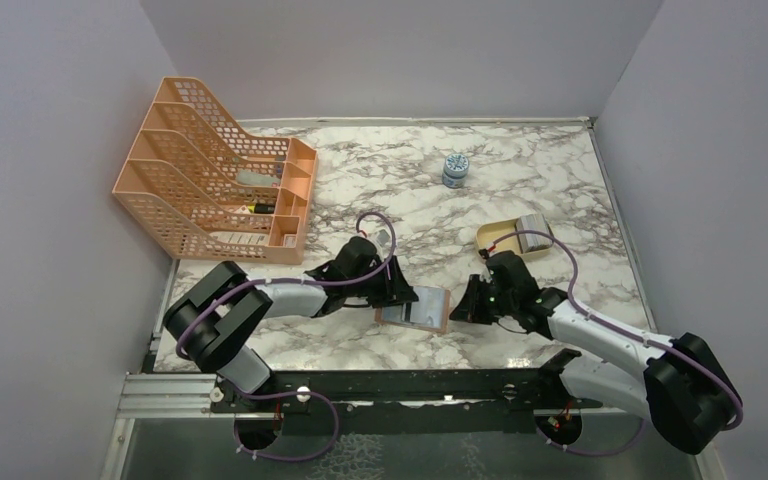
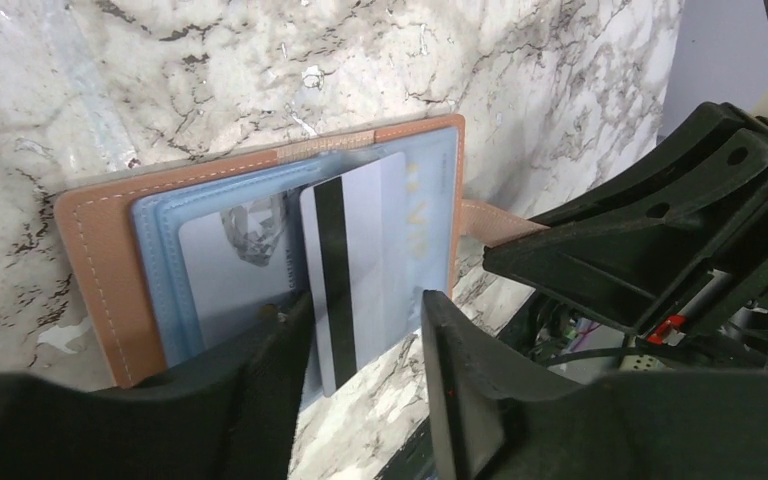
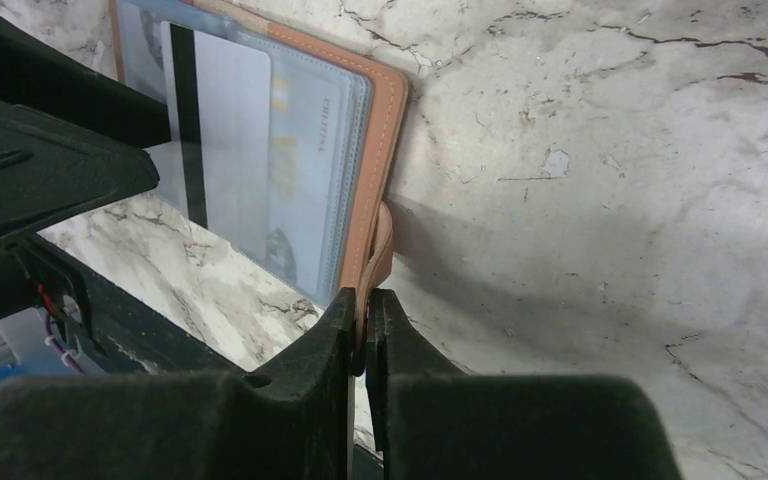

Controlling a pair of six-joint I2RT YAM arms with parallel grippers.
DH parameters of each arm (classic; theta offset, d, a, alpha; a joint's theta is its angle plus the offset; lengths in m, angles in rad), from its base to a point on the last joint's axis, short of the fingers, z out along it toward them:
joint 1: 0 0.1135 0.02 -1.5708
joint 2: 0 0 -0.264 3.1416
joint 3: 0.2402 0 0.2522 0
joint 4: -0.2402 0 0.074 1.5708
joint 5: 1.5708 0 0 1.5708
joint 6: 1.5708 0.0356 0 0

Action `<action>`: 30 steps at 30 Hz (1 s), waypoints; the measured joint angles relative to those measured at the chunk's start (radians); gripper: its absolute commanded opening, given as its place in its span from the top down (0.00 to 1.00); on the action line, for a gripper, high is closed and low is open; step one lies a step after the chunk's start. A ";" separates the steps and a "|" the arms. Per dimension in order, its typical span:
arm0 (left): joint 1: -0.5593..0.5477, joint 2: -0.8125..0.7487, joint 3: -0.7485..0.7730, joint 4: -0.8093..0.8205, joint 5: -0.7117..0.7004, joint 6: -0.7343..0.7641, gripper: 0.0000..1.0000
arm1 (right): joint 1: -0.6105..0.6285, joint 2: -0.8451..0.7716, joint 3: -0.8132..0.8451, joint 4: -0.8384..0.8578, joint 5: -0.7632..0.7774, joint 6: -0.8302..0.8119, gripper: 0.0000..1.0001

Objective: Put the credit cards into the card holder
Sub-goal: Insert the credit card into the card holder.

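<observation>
The left tool [image 2: 360,330] hangs with its jaws spread. A grey credit card [image 2: 355,250] with a black stripe lies between them, and the holder's clear sleeve shows beside the card's right edge, so the jaws do not seem to be clamping it. The right tool [image 3: 363,320] is pressed together on the strap [image 3: 378,250] of the card holder [image 2: 95,260], pinning the open holder flat on the marble table [image 2: 210,60]. The card's long right side looks tucked under the lip of a clear sleeve [image 2: 220,250], while its near end lies about level with the holder's edge. A second card [image 3: 300,160] with gold lettering sits inside the sleeves. The step in hand is judged to be seating this card. The next move calls for a push across the card's width, to the right, kept flat and square to the sleeve mouth, while the strap is held taut. The holder lies near the table's front rail [image 1: 390,385], so there is little room at the card's near end. To the far side the marble is open. The orange file rack [image 1: 210,180], the oval tray [image 1: 515,238] and a small jar [image 1: 455,170] stand well apart.
</observation>
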 measured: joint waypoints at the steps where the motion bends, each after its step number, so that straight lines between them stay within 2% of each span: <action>1: 0.000 -0.004 0.005 -0.008 -0.005 0.000 0.50 | 0.000 0.001 0.000 0.000 -0.003 0.000 0.99; 8: -0.016 -0.007 0.051 -0.072 -0.034 0.004 0.50 | 0.000 0.010 0.000 0.012 -0.029 -0.003 0.99; 13: -0.057 0.014 0.067 -0.087 -0.053 0.003 0.59 | 0.000 0.010 0.000 0.013 -0.029 -0.003 0.99; 17: -0.076 0.032 0.090 -0.104 -0.062 0.005 0.60 | 0.000 0.011 0.000 0.019 -0.031 -0.008 0.99; 28: -0.117 0.070 0.145 -0.116 -0.079 0.048 0.59 | 0.000 0.011 0.002 0.012 -0.005 -0.034 0.99; 30: -0.128 0.080 0.155 -0.116 -0.079 0.054 0.52 | 0.000 0.014 0.008 0.002 0.010 -0.039 0.99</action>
